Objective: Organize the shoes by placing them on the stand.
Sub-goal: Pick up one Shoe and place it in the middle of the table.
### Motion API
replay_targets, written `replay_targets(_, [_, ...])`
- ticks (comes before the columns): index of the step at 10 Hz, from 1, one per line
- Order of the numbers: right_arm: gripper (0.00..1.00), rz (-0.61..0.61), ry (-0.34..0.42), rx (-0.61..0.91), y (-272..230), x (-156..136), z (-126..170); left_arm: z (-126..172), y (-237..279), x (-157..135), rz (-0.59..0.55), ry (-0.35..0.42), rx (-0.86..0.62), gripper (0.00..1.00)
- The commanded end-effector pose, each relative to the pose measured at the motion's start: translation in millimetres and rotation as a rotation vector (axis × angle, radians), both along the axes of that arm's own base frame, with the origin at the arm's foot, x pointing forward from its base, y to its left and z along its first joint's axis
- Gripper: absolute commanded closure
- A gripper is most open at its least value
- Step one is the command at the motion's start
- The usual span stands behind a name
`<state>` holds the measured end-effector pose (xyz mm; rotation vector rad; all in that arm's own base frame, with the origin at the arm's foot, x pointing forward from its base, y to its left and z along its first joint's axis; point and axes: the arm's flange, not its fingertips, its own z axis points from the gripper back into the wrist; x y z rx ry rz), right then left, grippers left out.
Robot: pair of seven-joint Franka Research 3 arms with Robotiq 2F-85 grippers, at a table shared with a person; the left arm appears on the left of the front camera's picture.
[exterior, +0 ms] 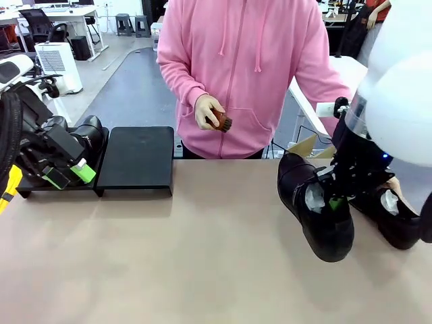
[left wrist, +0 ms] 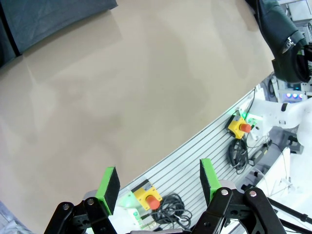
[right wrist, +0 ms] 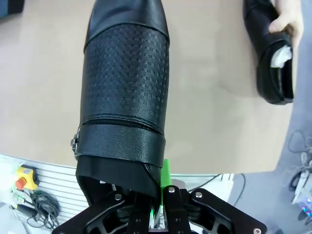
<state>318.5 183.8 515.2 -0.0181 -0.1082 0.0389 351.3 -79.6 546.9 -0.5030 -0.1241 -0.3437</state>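
A pale brown tabletop [exterior: 202, 270] is seen across the lower frame of the front view, bare through its middle and lower left; a grey floor, desks and chairs are seen beyond it at the upper left; a person in a pink hooded top is placed at the far edge, with a small reddish-brown brush [exterior: 223, 122] held in the person's hand [exterior: 208, 111]. The stand [exterior: 138, 158] is set at the left along the far edge; its right platform is bare, while two black shoes are seen on the left platform, partly hidden by the left hand [exterior: 71, 174], whose fingers are spread wide with nothing between them. At the right, a third shoe [exterior: 317, 209] is gripped at its heel rim by the right hand [right wrist: 160, 190], clamped narrow on it; the shoe is held tilted, and whether its toe touches the tabletop cannot be told; a fourth shoe [exterior: 398, 226] is laid just beside it at the right edge, touched by the person's other hand [right wrist: 285, 19]. In the left wrist view the tabletop's near edge is bordered by a slatted rail [left wrist: 195, 156].
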Motion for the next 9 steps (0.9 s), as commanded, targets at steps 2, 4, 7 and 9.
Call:
replay_targets(2, [1.0,-0.136,-0.041,0.037,56.5,-3.7,-21.1,-1.0,0.7,-1.0,-0.015,-0.007,-0.029,0.15])
replay_targets(4, [1.0,-0.11,-0.04,0.071,96.9,2.2,-50.8,-1.0,0.7,-1.0,-0.015,-0.007,-0.029,0.15])
replay_targets(7, [1.0,0.009,-0.001,0.111,138.7,24.4,-95.0,-1.0,0.7,-1.0,-0.015,-0.007,-0.029,0.15])
replay_targets(9, [1.0,0.063,0.048,0.143,147.5,36.8,-115.5,-1.0,0.7,-1.0,-0.015,-0.007,-0.029,0.15])
